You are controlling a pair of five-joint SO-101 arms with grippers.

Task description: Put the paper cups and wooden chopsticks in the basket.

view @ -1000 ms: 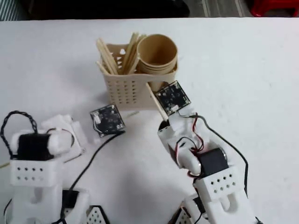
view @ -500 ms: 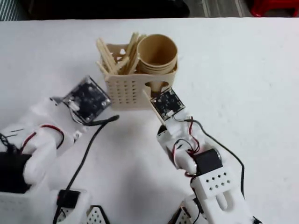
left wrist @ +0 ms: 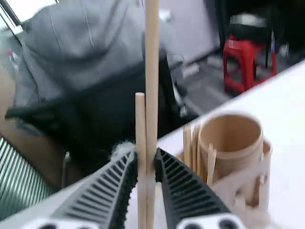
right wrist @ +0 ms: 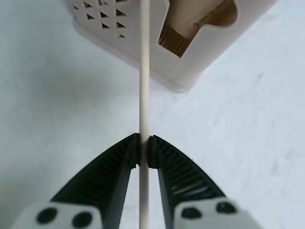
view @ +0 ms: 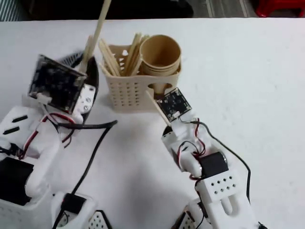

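A cream perforated basket [view: 128,93] stands at the table's middle back, holding stacked paper cups [view: 160,53] and several wooden chopsticks [view: 112,58]. My left gripper [left wrist: 146,167] is raised to the basket's left and shut on two chopsticks [left wrist: 151,86] that point upward; in the high view a chopstick [view: 96,33] rises past the table's far edge. My right gripper [right wrist: 143,148] is low at the basket's front right corner, shut on one chopstick [right wrist: 144,62] that runs along the basket wall [right wrist: 128,36]. The same chopstick [view: 156,107] shows beside the right wrist board.
Cables [view: 93,143] trail from both arms across the near table. White table [view: 248,71] spreads wide to the right of the basket. A red stool [left wrist: 248,57] and a dark chair [left wrist: 90,76] stand in the room beyond.
My left arm rose from low on the near left and swung up beside the basket, lifting chopsticks upright. The right gripper stayed nearly in place by the basket with its chopstick.
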